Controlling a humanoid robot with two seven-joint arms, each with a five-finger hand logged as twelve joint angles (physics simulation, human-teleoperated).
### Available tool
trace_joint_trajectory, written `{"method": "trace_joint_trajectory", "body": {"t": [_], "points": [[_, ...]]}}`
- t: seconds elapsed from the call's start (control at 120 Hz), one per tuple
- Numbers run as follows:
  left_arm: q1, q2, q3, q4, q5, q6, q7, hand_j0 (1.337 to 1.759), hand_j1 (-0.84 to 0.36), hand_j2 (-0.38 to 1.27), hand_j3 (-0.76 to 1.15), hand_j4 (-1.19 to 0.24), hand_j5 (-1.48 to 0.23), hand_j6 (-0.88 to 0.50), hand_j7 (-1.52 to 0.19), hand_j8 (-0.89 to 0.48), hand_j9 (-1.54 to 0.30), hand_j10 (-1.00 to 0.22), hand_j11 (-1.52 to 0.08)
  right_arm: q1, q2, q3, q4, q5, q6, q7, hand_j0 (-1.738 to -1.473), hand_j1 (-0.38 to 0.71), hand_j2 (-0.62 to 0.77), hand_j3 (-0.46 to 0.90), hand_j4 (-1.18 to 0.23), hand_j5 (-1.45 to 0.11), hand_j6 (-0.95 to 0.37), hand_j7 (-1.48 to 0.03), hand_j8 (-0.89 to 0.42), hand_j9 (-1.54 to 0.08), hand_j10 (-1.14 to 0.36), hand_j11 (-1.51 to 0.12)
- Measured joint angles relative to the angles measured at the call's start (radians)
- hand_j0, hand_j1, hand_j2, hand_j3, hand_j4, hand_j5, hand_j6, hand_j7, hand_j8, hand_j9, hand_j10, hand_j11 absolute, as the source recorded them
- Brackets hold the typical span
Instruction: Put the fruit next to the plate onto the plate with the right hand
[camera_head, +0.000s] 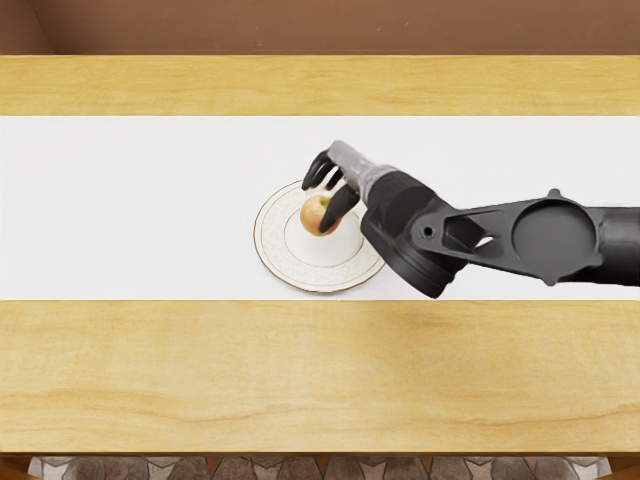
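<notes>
Reading from the tabletop's left edge, we cross the white runner to the plate, near the tabletop's middle. Inside its rim, at centre, sits the apple. The right hand curls around it from the far-right side, one dark finger against the fruit's right flank, the others arched behind it, in a cupping hold. Its arm runs to the right edge.

Looks like home dining rm: wood table w/ white runner, patterned plate, tiled floor.
</notes>
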Motion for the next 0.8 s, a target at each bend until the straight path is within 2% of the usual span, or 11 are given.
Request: {"method": "trace_joint_trajectory", "body": {"t": [0.133,0.292,0.492,0.733,0.8], "points": [[0.0,0.0,0.0,0.0,0.0,0.0,0.0,1.658,0.34,0.0,0.0,-0.01,-0.01,-0.01,-0.01,-0.01,-0.01,-0.01,-0.01,-0.022,0.008,0.011,-0.009,-0.014,-0.002,-0.001,-1.658,-0.03,0.19,0.0,-0.36,-0.54,-0.2,-0.49,-0.16,-0.52,-0.22,-0.52],[0.0,0.0,0.0,0.0,0.0,0.0,0.0,1.658,0.34,0.0,0.0,-0.01,-0.01,-0.01,-0.01,-0.01,-0.01,-0.01,-0.01,-0.103,-0.026,0.16,0.0,-0.017,-0.002,-0.001,-1.658,-0.2,0.09,0.0,-0.16,-0.25,-0.09,-0.23,-0.07,-0.24,-0.1,-0.24],[0.0,0.0,0.0,0.0,0.0,0.0,0.0,1.658,0.34,0.0,0.0,-0.01,-0.01,-0.01,-0.01,-0.01,-0.01,-0.01,-0.01,-0.228,-0.097,0.347,0.003,-0.018,-0.002,-0.001,-1.658,-0.29,0.03,0.0,-0.06,-0.09,-0.04,-0.09,-0.03,-0.09,-0.04,-0.09],[0.0,0.0,0.0,0.0,0.0,0.0,0.0,1.658,0.34,0.0,0.0,-0.01,-0.01,-0.01,-0.01,-0.01,-0.01,-0.01,-0.01,-0.382,-0.192,0.613,-0.002,-0.015,-0.002,-0.001,-1.658,-0.33,0.01,0.0,-0.02,-0.03,-0.01,-0.03,-0.01,-0.03,-0.01,-0.03],[0.0,0.0,0.0,0.0,0.0,0.0,0.0,1.658,0.34,0.0,0.0,-0.01,-0.01,-0.01,-0.01,-0.01,-0.01,-0.01,-0.01,-0.442,-0.205,0.714,-0.003,-0.013,0.08,-0.001,-1.658,-0.34,0.01,0.0,-0.01,-0.02,-0.01,-0.02,-0.01,-0.02,-0.01,-0.02]]}}
